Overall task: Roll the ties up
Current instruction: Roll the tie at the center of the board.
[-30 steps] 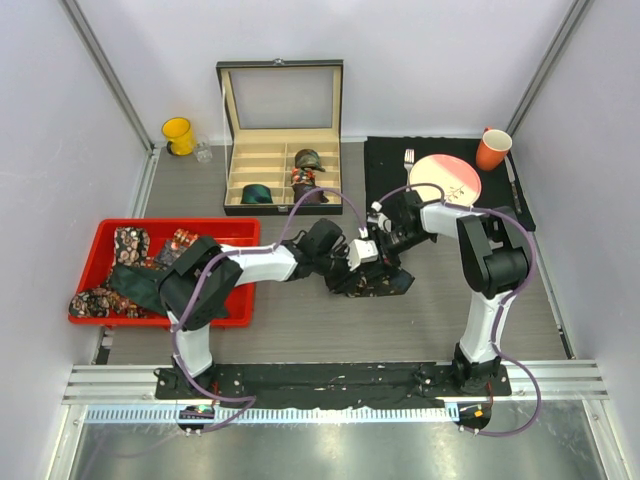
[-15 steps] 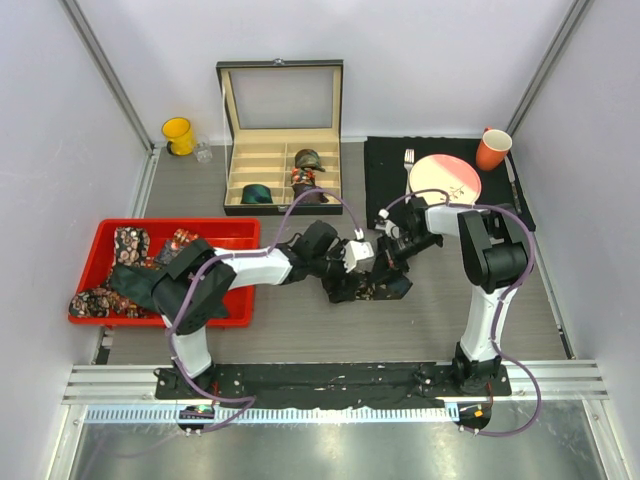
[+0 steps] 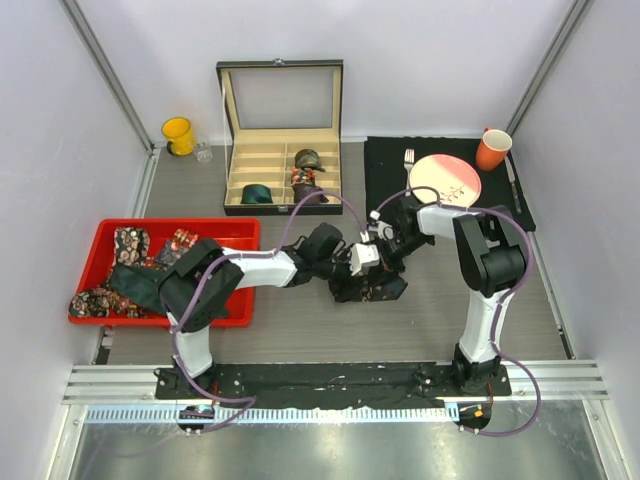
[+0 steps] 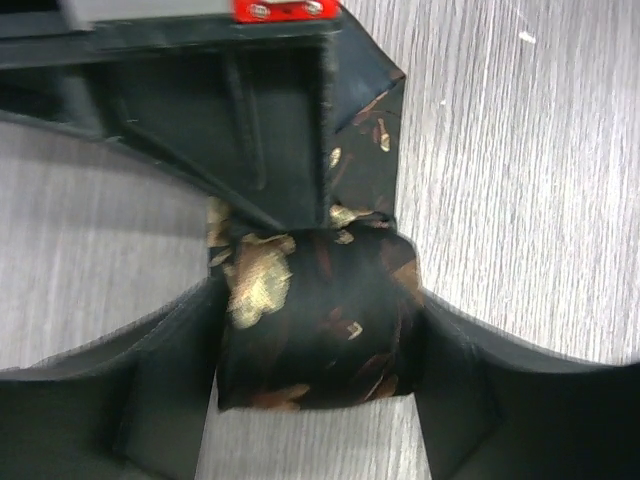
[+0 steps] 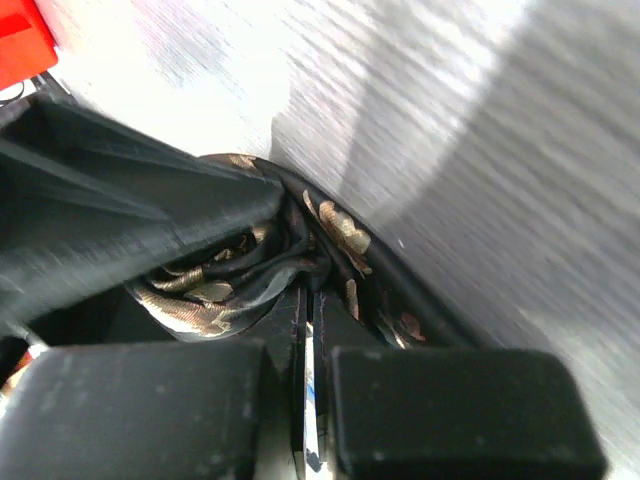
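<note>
A dark floral tie (image 3: 375,287) lies partly rolled on the table's middle, with both grippers meeting over it. In the left wrist view the roll (image 4: 320,320) rests on the table between my left gripper's (image 4: 315,400) widely spread fingers, which sit close against its two ends; a flat tail (image 4: 365,130) runs away from it. My left gripper (image 3: 348,274) reaches in from the left. My right gripper (image 3: 380,260) comes from the right; its tips (image 5: 308,295) are shut on bunched folds of the tie (image 5: 215,290).
A red tray (image 3: 240,230) at the left holds several loose ties. An open box (image 3: 280,208) behind holds rolled ties. The black mat (image 3: 385,160) at the back right carries a pink plate (image 3: 445,178), fork and orange cup (image 3: 493,148). A yellow cup (image 3: 178,135) stands far left.
My left jaws have spread wider around the roll. My right jaws have closed onto the tie's fabric, and the right wrist has shifted down toward the roll.
</note>
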Action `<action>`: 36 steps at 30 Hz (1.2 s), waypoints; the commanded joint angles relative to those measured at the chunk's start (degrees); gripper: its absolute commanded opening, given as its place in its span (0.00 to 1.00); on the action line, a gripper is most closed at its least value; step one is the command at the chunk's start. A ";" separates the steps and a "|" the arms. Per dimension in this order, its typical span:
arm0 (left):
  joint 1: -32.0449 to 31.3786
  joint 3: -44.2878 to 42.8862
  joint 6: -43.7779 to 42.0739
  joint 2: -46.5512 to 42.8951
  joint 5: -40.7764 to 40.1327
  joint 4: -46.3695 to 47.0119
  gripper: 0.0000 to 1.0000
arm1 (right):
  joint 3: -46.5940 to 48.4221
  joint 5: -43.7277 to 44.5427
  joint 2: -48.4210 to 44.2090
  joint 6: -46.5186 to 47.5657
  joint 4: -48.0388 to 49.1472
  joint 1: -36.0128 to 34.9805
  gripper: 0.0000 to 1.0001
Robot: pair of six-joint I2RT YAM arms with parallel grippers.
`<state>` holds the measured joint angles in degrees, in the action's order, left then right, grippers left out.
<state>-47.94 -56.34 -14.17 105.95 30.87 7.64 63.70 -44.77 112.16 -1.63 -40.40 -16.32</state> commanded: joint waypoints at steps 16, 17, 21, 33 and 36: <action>-1.19 3.53 -6.39 -2.86 -11.18 -15.80 0.18 | 3.01 -7.59 -8.27 -4.69 1.90 1.55 0.58; -1.36 3.08 -6.39 -1.90 -11.45 -16.25 0.18 | 1.53 -7.78 -9.23 -6.87 4.34 1.38 0.60; -1.28 2.20 -6.57 -1.19 -12.32 -16.51 0.20 | -0.42 -9.89 -8.36 -7.95 6.83 -0.73 0.60; -1.36 1.32 -6.13 -1.98 -12.15 -15.73 0.41 | -0.86 -2.70 -1.68 -3.03 5.86 -1.52 0.18; -1.36 0.70 -5.52 -2.41 -12.41 -15.38 0.48 | -1.74 -1.81 -0.37 -1.71 5.34 -0.83 0.01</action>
<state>-49.17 -55.57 -20.34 101.97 20.38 -2.11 62.52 -54.70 109.25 -7.46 -34.28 -17.89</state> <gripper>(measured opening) 0.463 0.079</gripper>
